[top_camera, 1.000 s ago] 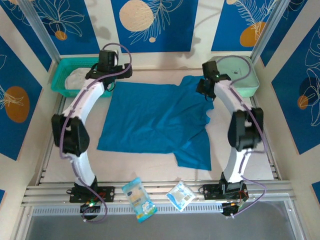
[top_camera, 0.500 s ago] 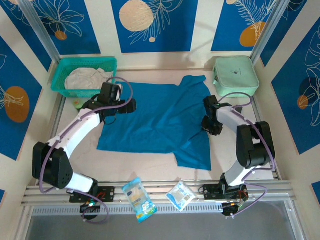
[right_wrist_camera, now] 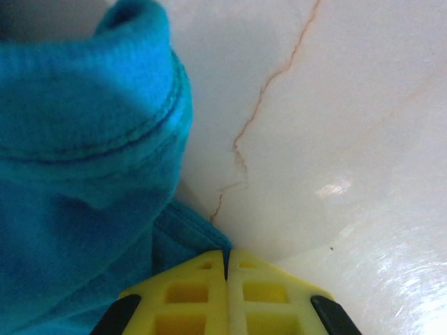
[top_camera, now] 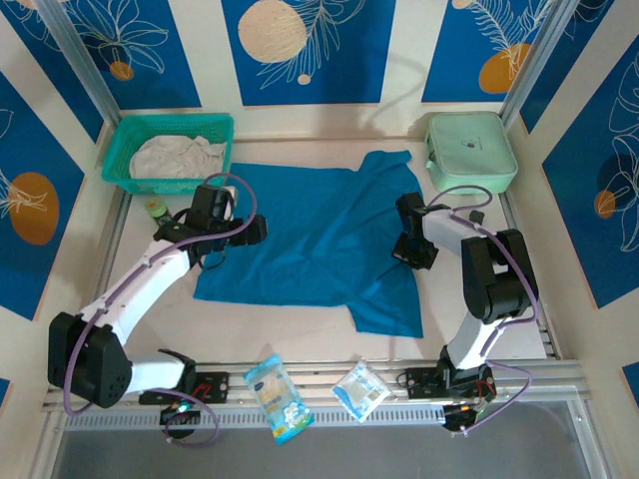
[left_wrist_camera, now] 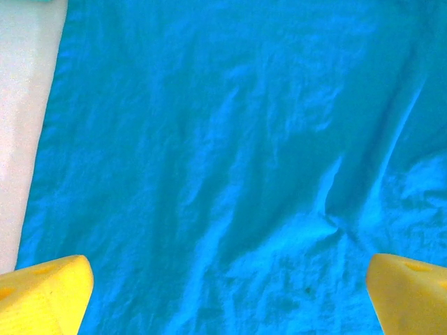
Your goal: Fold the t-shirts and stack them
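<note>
First fold of blue shirt (top_camera: 310,239): my left tool (left_wrist_camera: 223,299) spread above cloth, right tool (right_wrist_camera: 225,264) pressed together at edge. Next: left pinches, both lift.

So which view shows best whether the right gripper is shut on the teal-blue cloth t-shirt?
Right wrist view: the right gripper has its yellow fingers shut together at the hem of the teal-blue cloth t-shirt, though pinched cloth isn't clear. The top view shows the gripper small, at the shirt's right edge.
</note>
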Robot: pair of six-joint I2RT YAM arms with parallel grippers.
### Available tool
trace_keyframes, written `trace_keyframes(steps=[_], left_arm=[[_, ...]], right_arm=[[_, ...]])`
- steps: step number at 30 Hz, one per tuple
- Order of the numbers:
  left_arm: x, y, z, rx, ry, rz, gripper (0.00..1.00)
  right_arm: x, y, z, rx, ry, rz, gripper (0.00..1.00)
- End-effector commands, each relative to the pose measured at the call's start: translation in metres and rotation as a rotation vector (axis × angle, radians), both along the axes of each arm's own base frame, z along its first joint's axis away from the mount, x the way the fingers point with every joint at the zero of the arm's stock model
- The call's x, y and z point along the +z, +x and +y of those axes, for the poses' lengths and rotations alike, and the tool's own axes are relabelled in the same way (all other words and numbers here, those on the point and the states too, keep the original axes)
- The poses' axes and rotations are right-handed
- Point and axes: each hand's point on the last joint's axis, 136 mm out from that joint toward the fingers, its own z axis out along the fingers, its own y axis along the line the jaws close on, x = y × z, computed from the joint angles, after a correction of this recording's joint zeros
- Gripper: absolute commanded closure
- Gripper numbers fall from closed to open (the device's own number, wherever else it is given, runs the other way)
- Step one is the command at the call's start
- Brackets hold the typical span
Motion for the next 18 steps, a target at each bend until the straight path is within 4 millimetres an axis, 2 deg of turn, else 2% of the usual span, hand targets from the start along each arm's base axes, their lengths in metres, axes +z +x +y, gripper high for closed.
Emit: trace_keyframes(steps=[1, 5, 9, 13, 18], left_arm=[[0.0, -0.004, -0.004, -0.009, -0.033, -0.007, 0.0], [-0.012, -0.009, 0.0, 0.018, -0.029, 0.011, 0.0], [-0.045, -0.012, 0.019, 0.12, 0.032, 0.06, 0.0], [-0.084, -0.011, 0.02, 0.154, 0.021, 0.121, 0.0], [-0.115, -0.007, 0.011, 0.144, -0.001, 0.181, 0.01]], right_arm=[[0.011, -0.022, -0.012, -0.026, -0.06, 0.062, 1.0], [0.044, -0.032, -0.029, -0.04, -0.142, 0.051, 1.0], [0.069, -0.054, -0.043, -0.079, -0.202, 0.064, 1.0], [0.077, -0.078, -0.054, -0.129, -0.247, 0.11, 1.0], [0.081, -0.095, -0.065, -0.182, -0.308, 0.169, 1.0]])
